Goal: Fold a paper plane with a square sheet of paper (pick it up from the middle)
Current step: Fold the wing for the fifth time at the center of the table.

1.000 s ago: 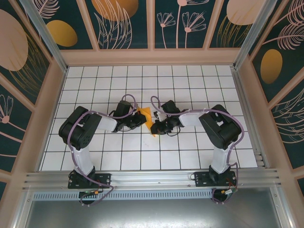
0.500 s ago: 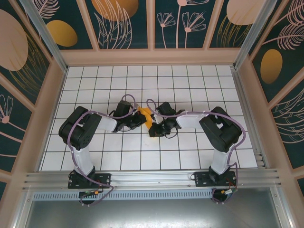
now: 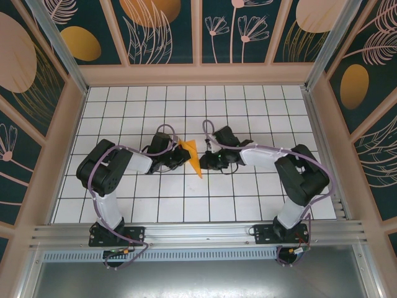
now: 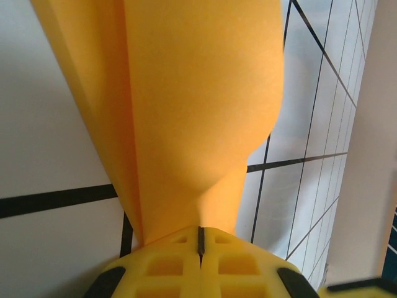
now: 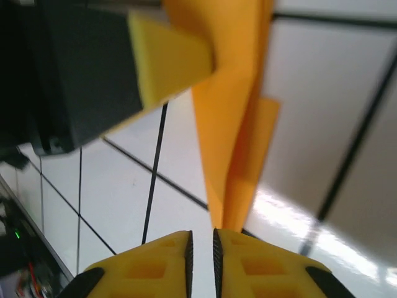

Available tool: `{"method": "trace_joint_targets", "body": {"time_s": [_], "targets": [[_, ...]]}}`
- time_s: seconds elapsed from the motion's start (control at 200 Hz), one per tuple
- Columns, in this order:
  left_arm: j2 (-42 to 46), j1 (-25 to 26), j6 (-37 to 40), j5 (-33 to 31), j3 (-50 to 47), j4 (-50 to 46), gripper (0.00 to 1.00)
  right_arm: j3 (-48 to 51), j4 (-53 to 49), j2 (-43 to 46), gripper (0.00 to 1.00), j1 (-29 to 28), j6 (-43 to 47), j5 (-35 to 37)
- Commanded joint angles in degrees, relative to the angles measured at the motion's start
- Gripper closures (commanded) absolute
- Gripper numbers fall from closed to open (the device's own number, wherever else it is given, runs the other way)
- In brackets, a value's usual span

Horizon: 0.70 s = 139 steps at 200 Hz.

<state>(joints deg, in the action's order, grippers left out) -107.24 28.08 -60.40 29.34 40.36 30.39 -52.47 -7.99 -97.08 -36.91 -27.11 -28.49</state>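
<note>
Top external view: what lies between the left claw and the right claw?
The paper plane lies there, pinched by the left claw, with the right claw close on its other side. The top external view shows this.

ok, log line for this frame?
left gripper: shut on paper plane | right gripper: nearly closed beside plane, grip unclear

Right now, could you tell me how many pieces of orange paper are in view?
1: the folded paper plane mid-table, clamped by the left gripper, with the right gripper at its tip.

No legible text or labels
</note>
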Motion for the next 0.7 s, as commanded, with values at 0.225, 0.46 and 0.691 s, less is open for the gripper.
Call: {"method": "trace_joint_targets", "body": {"time_s": [0.225, 0.46, 0.691], "targets": [[-0.07, -0.57, -2.79, -2.59, -2.83, -3.66, 1.00, 0.79, 1.70, -2.83, 0.70, -0.37, -1.24, -3.66], [-0.14, -0.57, -2.50, -2.47, -2.72, -4.09, 1.00, 0.33, 1.95, -4.38, 0.75, -1.45, -0.23, -5.25], [-0.16, -0.57, -2.18, -2.64, -2.65, -4.46, 1.00, 0.99, 2.04, -4.96, 0.83, -1.85, -0.22, -6.13]]}}
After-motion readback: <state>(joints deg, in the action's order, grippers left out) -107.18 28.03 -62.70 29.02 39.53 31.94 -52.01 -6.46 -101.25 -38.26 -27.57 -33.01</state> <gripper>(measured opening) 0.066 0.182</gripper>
